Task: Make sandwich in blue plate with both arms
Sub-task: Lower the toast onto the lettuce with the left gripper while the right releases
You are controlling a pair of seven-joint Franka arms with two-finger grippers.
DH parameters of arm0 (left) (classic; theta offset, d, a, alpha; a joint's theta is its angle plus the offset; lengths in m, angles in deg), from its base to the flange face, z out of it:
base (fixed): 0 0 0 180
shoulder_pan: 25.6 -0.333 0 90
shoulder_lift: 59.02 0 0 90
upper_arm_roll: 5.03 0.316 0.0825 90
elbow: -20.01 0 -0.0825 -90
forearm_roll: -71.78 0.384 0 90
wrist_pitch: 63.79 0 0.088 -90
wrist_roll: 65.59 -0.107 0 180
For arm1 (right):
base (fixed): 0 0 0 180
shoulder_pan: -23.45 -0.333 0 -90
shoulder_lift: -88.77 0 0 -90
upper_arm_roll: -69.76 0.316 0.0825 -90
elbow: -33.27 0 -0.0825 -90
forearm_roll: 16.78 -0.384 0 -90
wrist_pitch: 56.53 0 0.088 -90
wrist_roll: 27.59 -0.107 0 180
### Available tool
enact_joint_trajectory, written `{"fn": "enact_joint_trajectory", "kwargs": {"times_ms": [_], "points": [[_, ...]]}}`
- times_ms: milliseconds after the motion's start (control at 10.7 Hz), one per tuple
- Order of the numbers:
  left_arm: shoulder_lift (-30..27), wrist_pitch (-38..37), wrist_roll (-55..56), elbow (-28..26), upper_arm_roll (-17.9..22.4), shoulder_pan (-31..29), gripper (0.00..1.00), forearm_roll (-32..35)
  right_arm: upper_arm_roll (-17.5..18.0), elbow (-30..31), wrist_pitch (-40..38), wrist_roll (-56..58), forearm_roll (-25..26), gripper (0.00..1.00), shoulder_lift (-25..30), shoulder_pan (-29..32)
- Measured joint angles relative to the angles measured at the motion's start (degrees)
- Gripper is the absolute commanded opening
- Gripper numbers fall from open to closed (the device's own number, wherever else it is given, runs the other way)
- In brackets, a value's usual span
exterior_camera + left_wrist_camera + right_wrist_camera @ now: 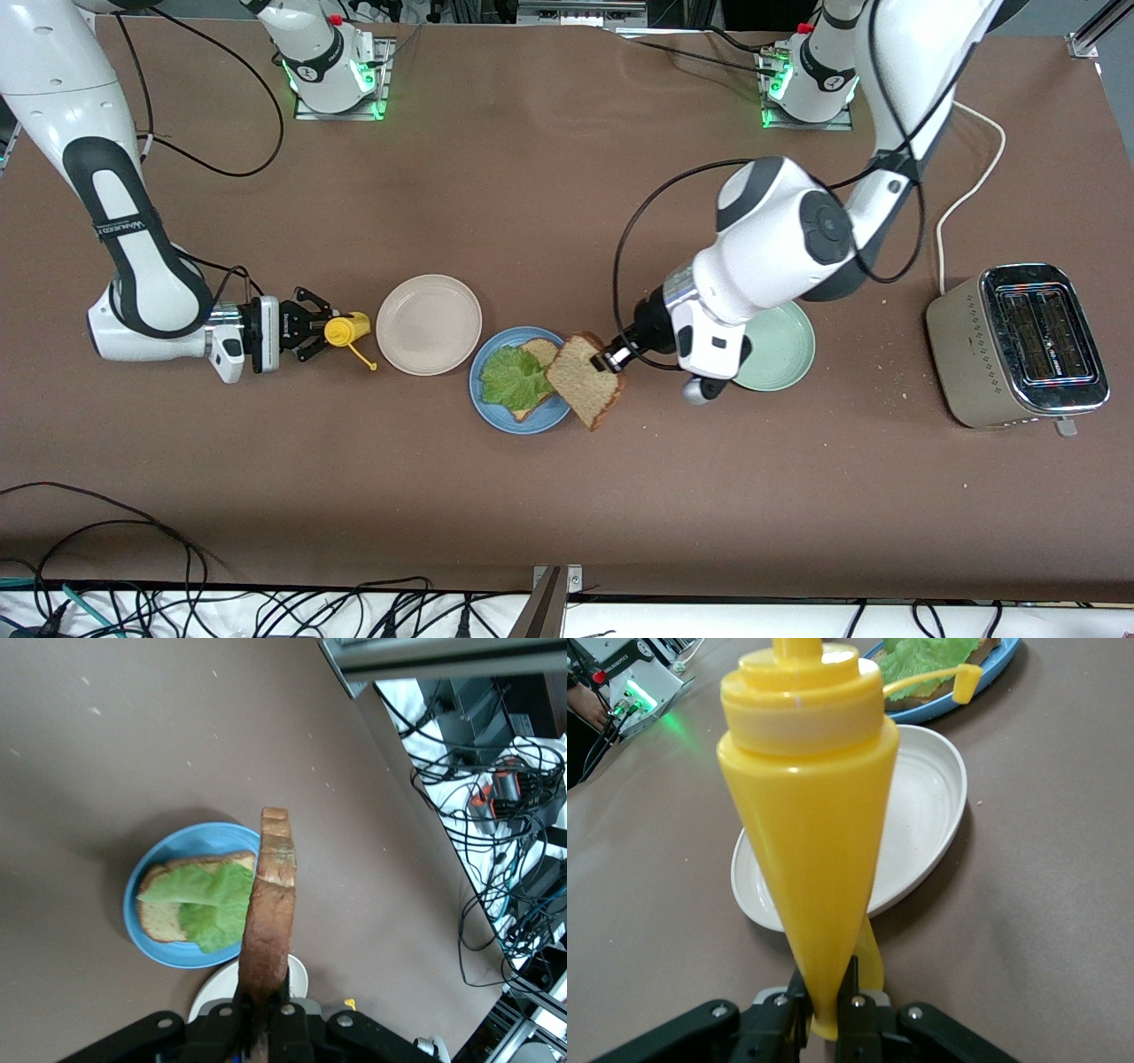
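**Top slice hanging over the blue plate**

On the blue plate [521, 422], near the table's middle, one bread slice [535, 352] is lying flat with a lettuce leaf [512, 377] spread on it. Second slice [585, 378] is hanging tilted over the plate's edge toward the left arm's end.

Handling, as judged: bread is light, soft, crumbly; it will bend or tear under hard pinching. Crust edge is the firmest hold. Lettuce is limp and may slide when the slice lands.

Left gripper [608, 361] is pinching the second slice at one crust edge, fingers closed tight on it; in the left wrist view the slice [268, 920] is standing edge-on from the jaws.

Right gripper [321, 330] is waiting beside the beige plate [429, 324], fingers nearly closed around a yellow squeeze bottle [806, 824].
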Motion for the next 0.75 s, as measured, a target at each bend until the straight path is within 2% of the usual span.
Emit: {"fn": "enact_joint_trajectory", "kwargs": {"times_ms": [280,560,746], "points": [[3.79,7.86,0.98,0.08,0.28,4.52,0.0,0.0,0.24,-1.07,0.0,0.06,-0.04,0.09,-0.55,-0.03],[5.96,9.55,1.08,0.33,4.28,10.07,0.0,0.0,0.23,-2.18,0.02,4.52,-0.06,0.09,-1.38,0.06],[7.41,11.39,1.08,0.43,6.07,12.33,0.0,0.0,0.09,-4.21,0.06,8.16,-0.06,0.13,-3.95,0.5]]}}
